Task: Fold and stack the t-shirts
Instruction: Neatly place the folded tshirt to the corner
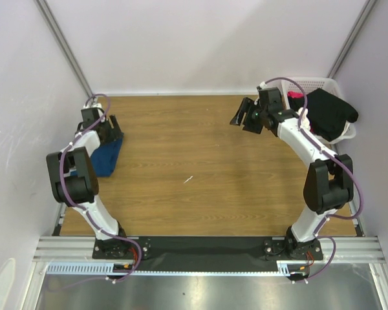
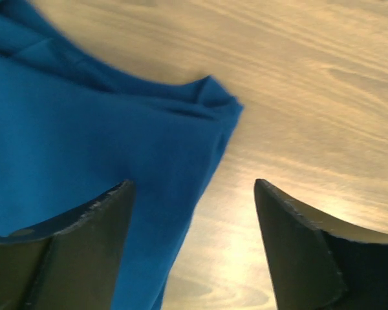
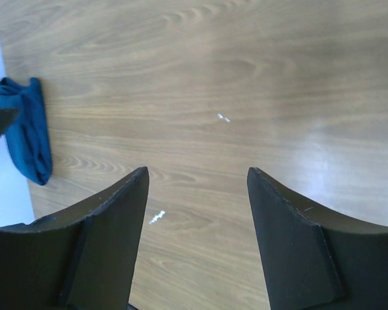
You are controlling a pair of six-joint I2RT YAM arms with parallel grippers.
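The left tool is released, its fingers spread wide with nothing between them. It hangs low over the right edge of the blue t-shirt. That shirt lies in a compact bundle at the left edge of the table, just beside the wall, and looks folded, though its edges are a little rumpled. No print shows on it from here.

Farther back and across the table, the right tool is also released and holds nothing. It hovers above bare wood, well apart from the blue shirt and near the basket in the far right corner.

In that basket a black t-shirt is heaped and hangs over the rim, with a bit of pink t-shirt showing behind it. Neither looks folded.

So the task seems to be at an early stage. One shirt appears folded and set down to start a stack. At least two more wait in the basket to be taken out, folded and laid on the blue one.
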